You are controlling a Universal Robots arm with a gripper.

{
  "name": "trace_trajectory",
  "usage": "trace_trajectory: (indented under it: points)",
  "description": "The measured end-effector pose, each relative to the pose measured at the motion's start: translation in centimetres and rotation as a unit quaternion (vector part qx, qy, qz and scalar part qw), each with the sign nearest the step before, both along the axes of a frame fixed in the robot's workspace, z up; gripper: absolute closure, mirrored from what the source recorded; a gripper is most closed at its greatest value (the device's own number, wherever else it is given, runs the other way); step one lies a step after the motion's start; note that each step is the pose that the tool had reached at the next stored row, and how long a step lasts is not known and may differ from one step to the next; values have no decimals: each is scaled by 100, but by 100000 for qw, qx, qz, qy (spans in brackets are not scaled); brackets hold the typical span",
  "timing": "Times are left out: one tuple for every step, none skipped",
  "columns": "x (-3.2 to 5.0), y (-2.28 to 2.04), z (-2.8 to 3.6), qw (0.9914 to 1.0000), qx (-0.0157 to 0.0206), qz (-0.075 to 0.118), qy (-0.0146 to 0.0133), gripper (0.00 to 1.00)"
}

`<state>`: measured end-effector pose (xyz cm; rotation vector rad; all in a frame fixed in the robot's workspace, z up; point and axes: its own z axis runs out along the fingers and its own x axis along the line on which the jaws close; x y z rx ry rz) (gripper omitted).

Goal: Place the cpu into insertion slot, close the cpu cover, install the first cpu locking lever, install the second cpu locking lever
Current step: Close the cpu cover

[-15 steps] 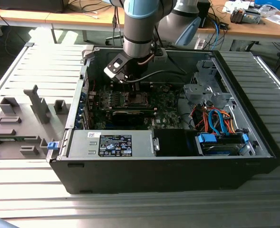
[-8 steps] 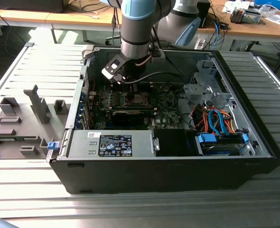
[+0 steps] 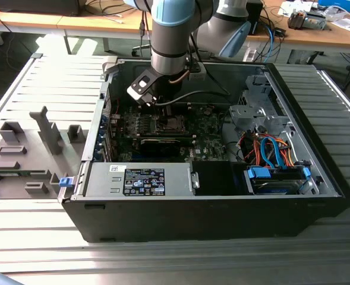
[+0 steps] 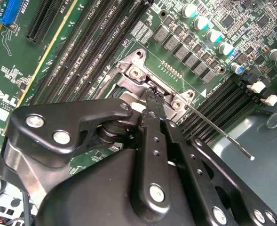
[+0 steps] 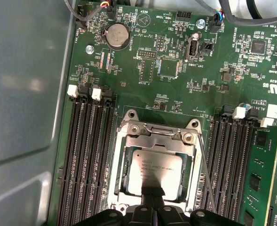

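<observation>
the pincer, fingers pinched together on nothing, hangs over one edge of the small square silver-topped chip, lying flat in its metal-rimmed slot on the green board between rows of long memory slots.

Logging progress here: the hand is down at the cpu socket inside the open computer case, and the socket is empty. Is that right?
Not quite. The hand is down at the insertion slot inside the open computer case, but the slot is not empty: the cpu lies in it, silver top up. The first wrist view shows this.
</observation>
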<state>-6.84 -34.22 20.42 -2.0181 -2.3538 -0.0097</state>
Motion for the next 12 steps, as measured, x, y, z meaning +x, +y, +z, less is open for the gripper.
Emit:
trace_trajectory:
  points:
    - [0,0,3,100000,8,1,-4,89]
    - [0,0,6,100000,16,1,-10,89]
    - [0,1,10,100000,24,0,-16,89]
    - [1,1,14,100000,29,2,-19,89]
    - [1,1,20,100000,31,1,-20,89]
    - [0,0,32,100000,7,2,-3,89]
    - [1,0,39,100000,7,0,-3,89]
    - [3,1,42,100000,12,2,-6,89]
    - [8,1,43,100000,13,8,-6,89]
    - [11,0,44,100000,12,4,-5,89]
    - [19,0,45,100000,-5,2,7,89]
    - [26,-1,46,100000,-6,2,7,89]
